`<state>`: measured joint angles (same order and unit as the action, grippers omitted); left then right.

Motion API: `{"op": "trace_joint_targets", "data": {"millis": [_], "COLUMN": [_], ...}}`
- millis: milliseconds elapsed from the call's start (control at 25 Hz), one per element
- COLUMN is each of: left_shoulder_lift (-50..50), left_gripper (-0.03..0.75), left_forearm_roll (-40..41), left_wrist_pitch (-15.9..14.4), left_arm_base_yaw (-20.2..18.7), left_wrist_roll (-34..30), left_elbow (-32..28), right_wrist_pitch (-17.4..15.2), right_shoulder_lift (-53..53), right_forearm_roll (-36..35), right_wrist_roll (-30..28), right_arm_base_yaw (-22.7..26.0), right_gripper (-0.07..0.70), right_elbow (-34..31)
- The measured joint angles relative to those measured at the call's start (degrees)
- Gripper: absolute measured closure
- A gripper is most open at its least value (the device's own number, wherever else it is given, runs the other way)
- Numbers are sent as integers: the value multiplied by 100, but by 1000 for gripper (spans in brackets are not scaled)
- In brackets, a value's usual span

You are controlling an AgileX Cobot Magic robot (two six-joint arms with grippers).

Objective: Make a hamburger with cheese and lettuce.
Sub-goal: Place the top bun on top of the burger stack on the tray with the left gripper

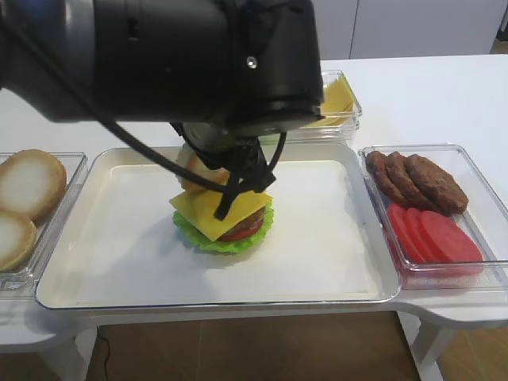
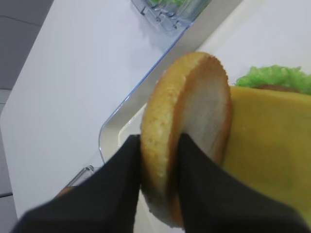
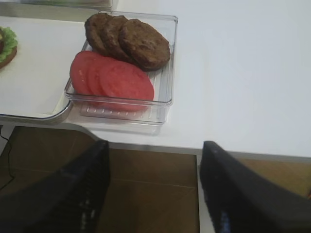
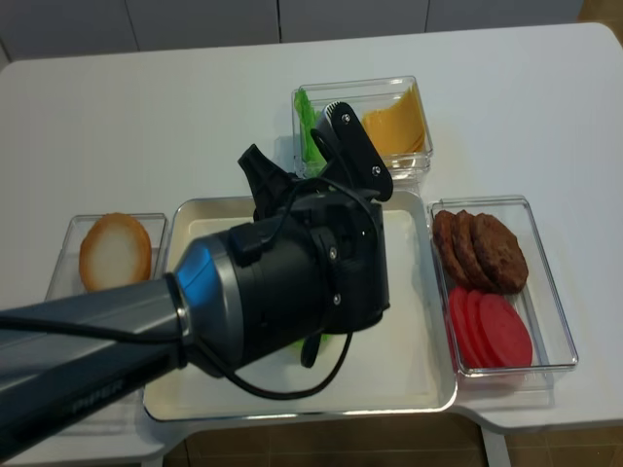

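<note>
The hamburger (image 1: 225,222) sits a little left of the middle of a shallow white tray (image 1: 333,262) on a white table (image 1: 429,95). It is an open stack: a ruffled green lettuce (image 1: 208,240) leaf rings the base, a red tomato slice (image 1: 242,232) and a brown patty (image 1: 252,218) show at the right edge above it, and the cheese (image 1: 208,213), a flat yellow square, lies on top with its corners jutting past the layers below. The left gripper (image 2: 159,162) hangs over the far left side of the stack with its black fingers (image 2: 121,170) clamped on a golden bun top (image 2: 187,131). The bun is held on edge, its pale cut face turned toward the cheese and its rim just beside the slice; whether they touch cannot be told. The big black left arm (image 4: 282,292) covers the left and middle of the overhead view and hides the burger there. To the right of the tray, a clear bin (image 1: 476,171) holds three brown spare patties (image 1: 417,178) at the back and overlapping red tomato slices (image 1: 432,236) in front. To the left, another clear bin (image 1: 71,171) holds pale bun halves (image 1: 28,182). Behind the tray, a clear container (image 4: 414,161) holds spare yellow cheese slices (image 4: 394,126) and some green leaves (image 4: 307,122). The right gripper (image 3: 153,194) hovers off the table's front edge, beyond the patty bin, its two dark fingers spread apart with nothing between them.
</note>
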<state>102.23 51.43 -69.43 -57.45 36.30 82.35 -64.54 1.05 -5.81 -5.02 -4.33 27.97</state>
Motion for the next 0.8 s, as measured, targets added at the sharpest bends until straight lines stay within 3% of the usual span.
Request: {"op": "trace_joint_targets", "data": {"millis": [800], "left_shoulder_lift": [0], "left_gripper": [550], "left_forearm_roll": [-272], "left_wrist_pitch": [13], "left_arm_base_yaw": [83], "left_wrist_roll": [20], "left_elbow": [0], "right_wrist_pitch": [0], "right_shoulder_lift": [0], "right_forearm_roll": [0], "right_wrist_roll": [0], "right_arm_base_yaw": [0], "right_gripper": [185], "right_elbow": [0]}}
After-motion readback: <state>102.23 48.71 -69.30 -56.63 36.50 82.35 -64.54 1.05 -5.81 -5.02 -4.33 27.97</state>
